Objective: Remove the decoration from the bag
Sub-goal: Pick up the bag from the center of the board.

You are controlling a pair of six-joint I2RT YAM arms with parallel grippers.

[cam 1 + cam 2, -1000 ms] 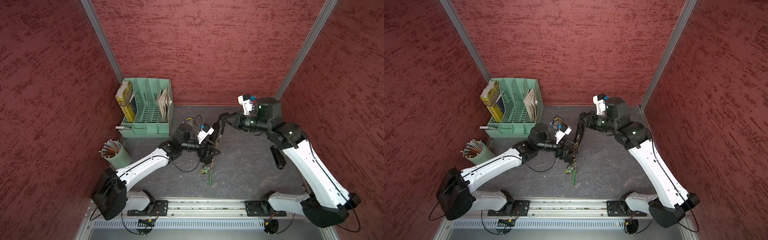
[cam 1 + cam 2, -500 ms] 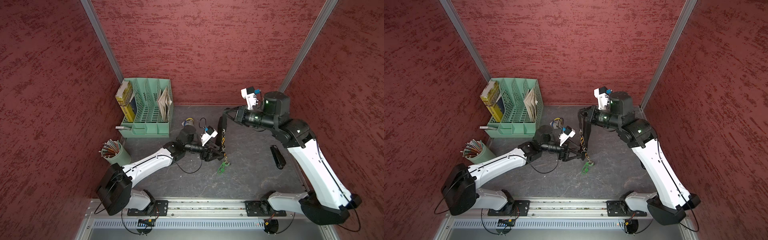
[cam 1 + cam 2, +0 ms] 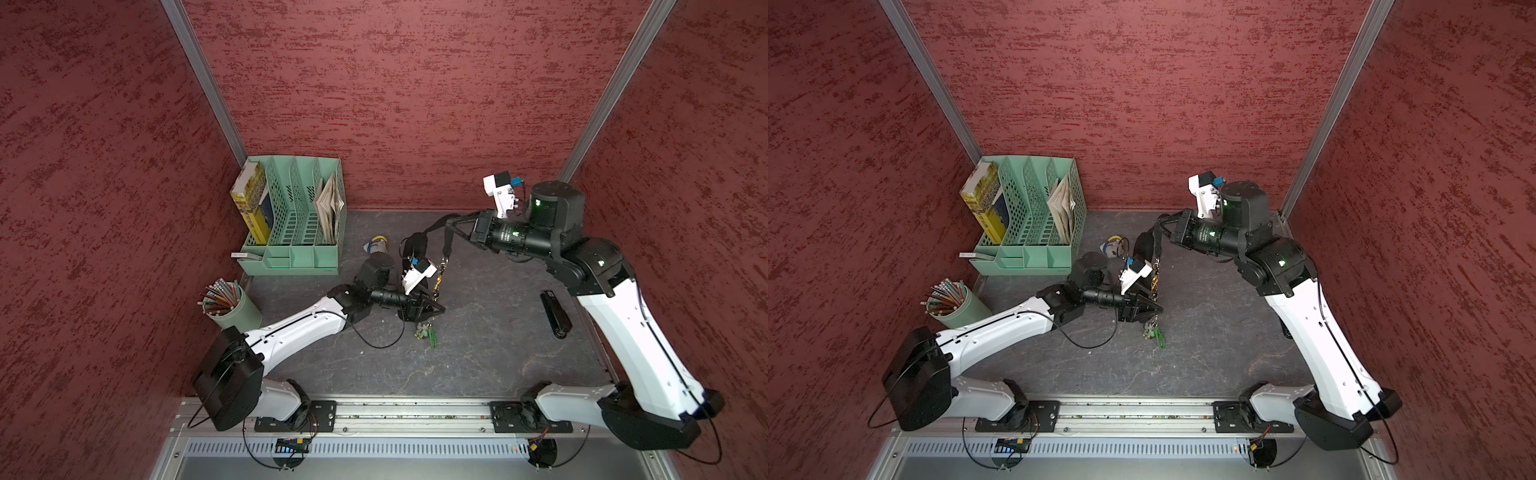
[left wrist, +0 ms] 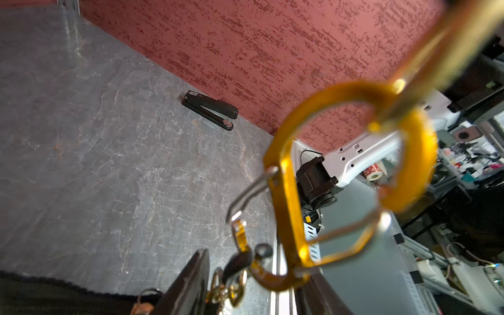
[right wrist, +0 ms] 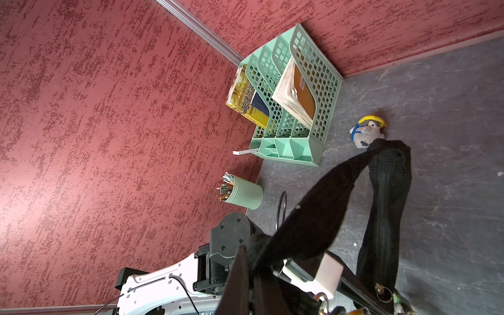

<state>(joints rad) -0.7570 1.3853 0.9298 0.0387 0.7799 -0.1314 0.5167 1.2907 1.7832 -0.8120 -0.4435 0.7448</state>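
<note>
Bag [image 5: 387,191]: hangs above the bench [image 3: 478,353] centre, strap pinched in the closed right hand [image 3: 453,226].
Decoration [image 3: 428,332]: green charm dangling at the bag's 6 o'clock, seemingly still clipped on.
Left hand [image 3: 434,308]: jaws apart around the gold clip [image 4: 289,212]; grip unclear.
Remaining: unclipping the charm.
Writing: yellow book [image 5: 245,101] print, illegible.

Over the last second I kept my left gripper [image 3: 434,309] nearly in place. I also narrowed its jaws around the gold clip [image 4: 289,215]. My right gripper [image 3: 451,224] raised the strap [image 3: 446,247] a little. The decoration [image 3: 428,332] swung to my right, then settled back beneath my left gripper.
</note>
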